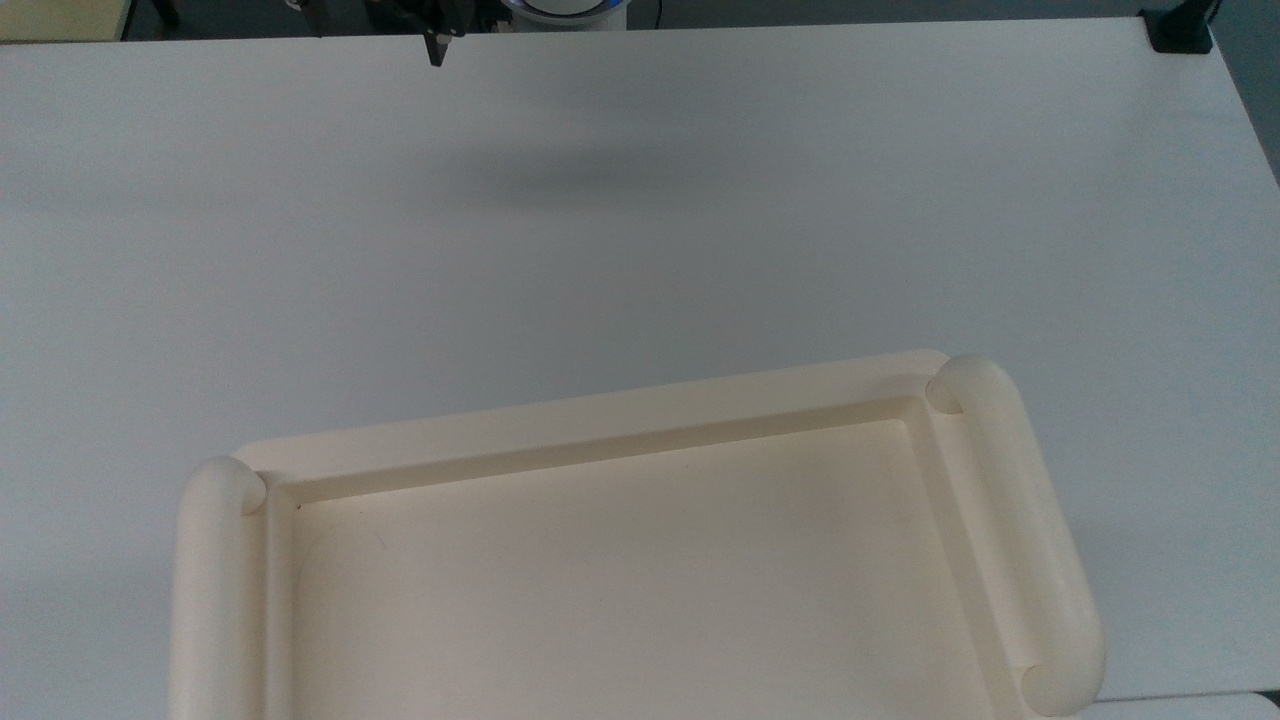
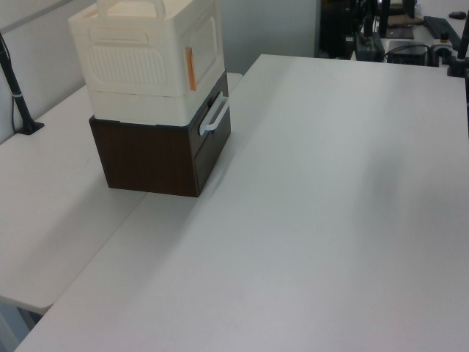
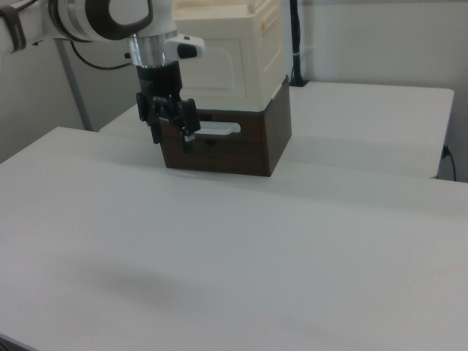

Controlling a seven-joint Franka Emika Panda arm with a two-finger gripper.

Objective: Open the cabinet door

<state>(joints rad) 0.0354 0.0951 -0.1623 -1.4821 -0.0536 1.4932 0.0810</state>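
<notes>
- In the right view the gripper point(image 3: 172, 134) hangs nearest the camera, in front of the cabinet point(image 3: 234, 55) and above the white table point(image 3: 241, 248). It points straight down from the white arm point(image 3: 95, 18), which comes in from the right view's left. The two black fingers point(image 3: 188, 124) stand apart with nothing between them.
- Behind the gripper, the cabinet sits on a dark brown box point(image 3: 234, 142) that has a white handle point(image 3: 218, 129) on its front.
- The left view shows what the right view cannot: the cabinet door point(image 2: 205, 48) on the cabinet's face, closed flush, with an orange strip point(image 2: 190, 69) at its edge. Beneath it is the brown box with its white handle.
- The top view looks down into the cabinet's recessed tray top point(image 1: 640, 580), which holds nothing. Rounded rails point(image 1: 1020, 530) run along its two short sides. Beyond the cabinet, at the far table edge, a dark fingertip point(image 1: 436, 48) pokes in.
</notes>
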